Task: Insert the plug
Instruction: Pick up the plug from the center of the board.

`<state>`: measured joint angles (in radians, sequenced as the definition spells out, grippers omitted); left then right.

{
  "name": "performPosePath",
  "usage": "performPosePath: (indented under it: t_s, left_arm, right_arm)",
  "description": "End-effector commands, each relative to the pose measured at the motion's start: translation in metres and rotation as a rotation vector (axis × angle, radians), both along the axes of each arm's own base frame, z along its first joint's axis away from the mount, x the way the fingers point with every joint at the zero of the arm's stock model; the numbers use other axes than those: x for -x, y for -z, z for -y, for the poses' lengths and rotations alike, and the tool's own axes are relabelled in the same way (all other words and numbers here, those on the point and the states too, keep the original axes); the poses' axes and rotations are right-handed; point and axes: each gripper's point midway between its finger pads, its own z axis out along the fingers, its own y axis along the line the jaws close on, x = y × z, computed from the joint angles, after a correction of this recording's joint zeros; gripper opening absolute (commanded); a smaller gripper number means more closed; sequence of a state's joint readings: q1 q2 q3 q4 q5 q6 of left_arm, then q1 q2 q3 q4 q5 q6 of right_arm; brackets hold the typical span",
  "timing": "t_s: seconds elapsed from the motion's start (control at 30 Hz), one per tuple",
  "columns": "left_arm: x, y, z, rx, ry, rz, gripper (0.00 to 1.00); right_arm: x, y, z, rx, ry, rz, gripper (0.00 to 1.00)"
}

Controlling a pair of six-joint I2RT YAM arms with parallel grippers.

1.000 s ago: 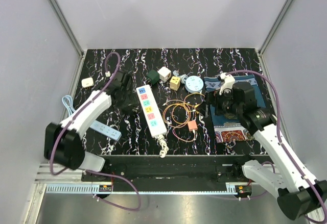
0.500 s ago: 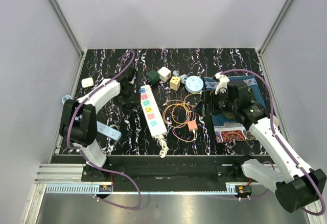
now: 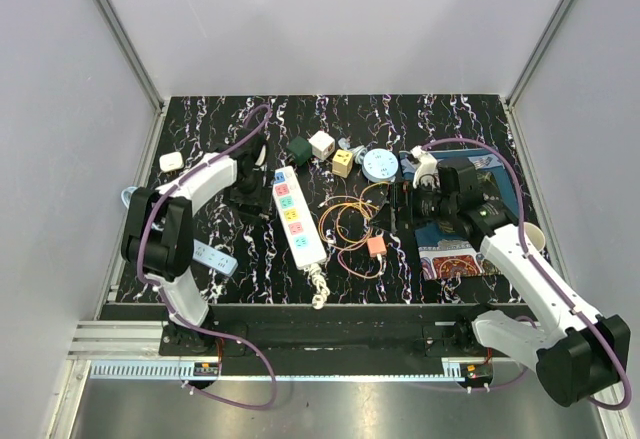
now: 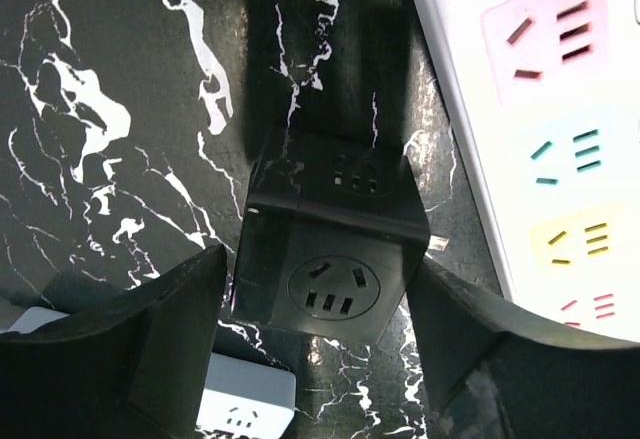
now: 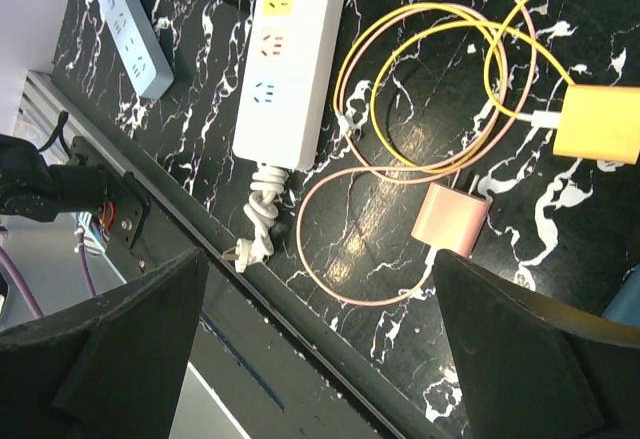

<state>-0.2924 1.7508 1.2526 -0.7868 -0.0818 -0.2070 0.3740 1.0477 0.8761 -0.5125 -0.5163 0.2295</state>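
Top view: the left gripper (image 3: 248, 197) sits low at 9 o'clock of the white power strip (image 3: 295, 217). The right gripper (image 3: 400, 207) hangs wide open beside coiled cables. A pale cup-like rim (image 3: 529, 232) shows at the right arm's 3 o'clock, its contents unreadable.

Left wrist: only here is the black cube adapter (image 4: 335, 249) plain. It lies between both fingers (image 4: 150, 339), with a metal prong (image 4: 438, 244) at its 3 o'clock, toward the strip. Whether the jaws pinch it I cannot tell.

Right wrist: the pink charger (image 5: 455, 221) lies with the strip's own corded plug (image 5: 255, 244) at its 9 o'clock.
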Motion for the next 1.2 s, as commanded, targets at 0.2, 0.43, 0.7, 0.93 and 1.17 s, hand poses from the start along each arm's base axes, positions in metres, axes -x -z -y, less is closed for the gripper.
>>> performPosePath:
  t_s: [0.2,0.43,0.7,0.93,1.17]
  left_arm:
    - [-0.016,-0.017,0.020,0.108,0.104,0.053,0.31]
    - [-0.020,-0.061,0.031,0.166,0.158,0.238,0.12]
    - [-0.015,-0.121,0.059,0.129,0.302,0.546,0.04]
    - [0.002,-0.173,0.098,0.139,0.429,0.746,0.01]
    - [0.020,-0.211,0.138,0.171,0.504,0.849,0.01]
  right_arm:
    - [-0.010,-0.012,-0.014,-0.057,-0.035,0.044,1.00]
    - [-0.020,-0.029,-0.022,-0.106,-0.012,0.033,1.00]
    - [-0.039,-0.053,-0.039,-0.273,0.079,-0.027,1.00]
    - [-0.069,-0.085,-0.059,-0.406,0.129,0.026,1.00]
    - [-0.083,-0.098,-0.085,-0.484,0.134,0.054,1.00]
